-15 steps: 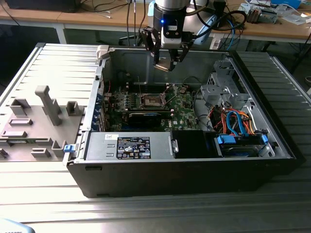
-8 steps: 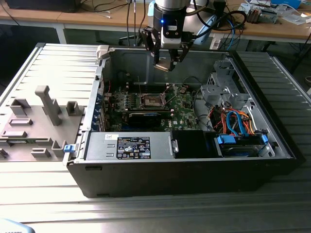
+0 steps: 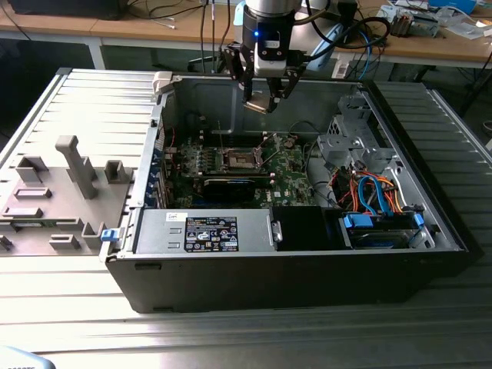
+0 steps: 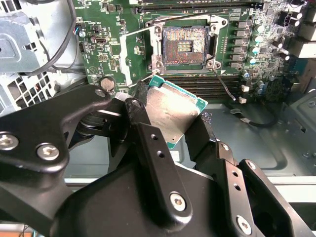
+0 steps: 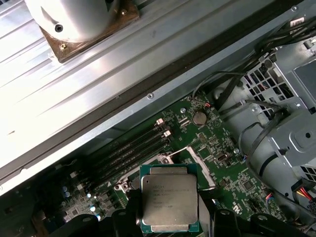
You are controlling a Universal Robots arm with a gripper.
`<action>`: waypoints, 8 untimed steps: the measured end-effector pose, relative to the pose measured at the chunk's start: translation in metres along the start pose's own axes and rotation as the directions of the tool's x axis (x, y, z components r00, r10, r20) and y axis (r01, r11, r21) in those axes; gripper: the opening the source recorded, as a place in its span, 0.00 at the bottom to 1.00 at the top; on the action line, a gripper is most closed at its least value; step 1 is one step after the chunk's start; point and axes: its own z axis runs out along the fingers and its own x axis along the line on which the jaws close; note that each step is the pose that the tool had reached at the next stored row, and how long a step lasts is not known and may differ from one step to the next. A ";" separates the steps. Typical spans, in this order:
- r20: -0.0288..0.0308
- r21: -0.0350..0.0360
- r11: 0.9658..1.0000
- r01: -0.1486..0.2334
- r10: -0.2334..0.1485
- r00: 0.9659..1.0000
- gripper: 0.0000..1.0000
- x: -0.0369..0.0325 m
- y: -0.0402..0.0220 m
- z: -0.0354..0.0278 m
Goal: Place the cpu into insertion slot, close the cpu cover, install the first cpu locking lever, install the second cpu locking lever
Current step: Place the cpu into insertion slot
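The cpu is pinched by its edges in my end effector. Its metal top faces the first wrist view, so its underside is free to meet the socket. I hang above the open computer case, well over the green motherboard. The second wrist view shows the insertion slot bare, its dark centre exposed, while the exterior view shows my height over it. The cpu cover seems swung aside beside the slot, though its thin frame is hard to trace.
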 end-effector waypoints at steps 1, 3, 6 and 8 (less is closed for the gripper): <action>0.000 0.000 1.000 -0.001 0.001 1.000 0.55 0.0000 0.0000 0.0000; 0.000 0.000 1.000 -0.004 0.004 1.000 0.55 0.0000 0.0000 0.0000; 0.000 0.000 1.000 -0.006 0.006 1.000 0.55 0.0000 0.0000 0.0000; 0.001 0.000 1.000 -0.007 0.007 1.000 0.55 0.0000 0.0000 0.0000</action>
